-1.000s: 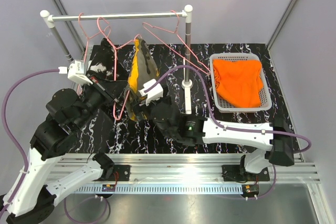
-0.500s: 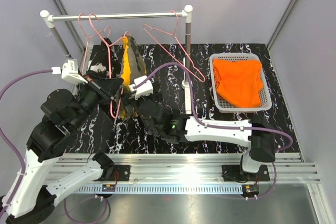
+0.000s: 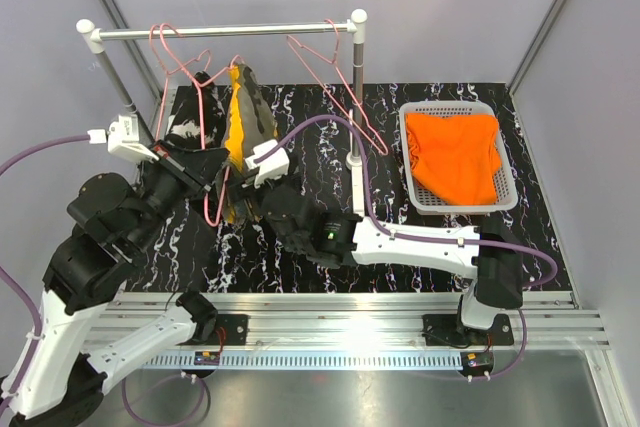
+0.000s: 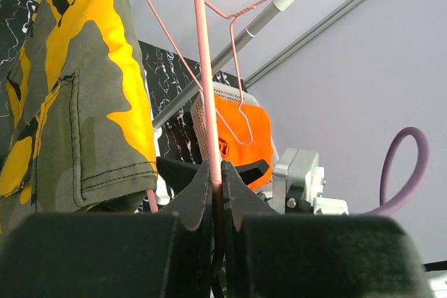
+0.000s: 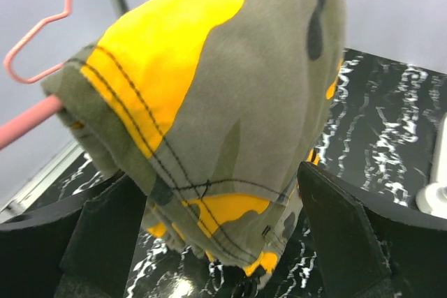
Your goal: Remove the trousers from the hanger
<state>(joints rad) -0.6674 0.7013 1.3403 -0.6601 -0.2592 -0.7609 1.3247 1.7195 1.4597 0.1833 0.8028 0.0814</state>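
**Left zone.** The black speckled trousers [image 3: 183, 135] hang below the rail [image 3: 220, 31] of the garment rack and are partly hidden by the left arm. Just to their right, the left gripper [image 3: 216, 177] is clamped on a pink wire hanger [image 3: 210, 209]. In the left wrist view its fingers [image 4: 192, 200] stand pressed together with the hanger wire [image 4: 207, 88] pinched between them.

**Centre zone.** The camouflage trousers [image 3: 245, 117] hang folded from the rack, just beside the clamped wire. In the right wrist view a pink hanger bar [image 5: 28, 127] runs into the fold of the cloth. The right gripper [image 3: 242, 197] sits at the lower part of the garment with its jaws spread wide. The lower hem of the camouflage trousers [image 5: 230, 102] hangs down between the two fingers [image 5: 105, 242]. Whether either finger touches the cloth cannot be told.

**Right zone.** An empty pink hanger [image 3: 330, 67] hangs tilted on the rail near the right post [image 3: 357, 87]. Further right, well apart from the rack, a grey basket [image 3: 408, 162] stands on the black marbled table [image 3: 540, 137]. The orange trousers [image 3: 455, 152] lie inside this basket.
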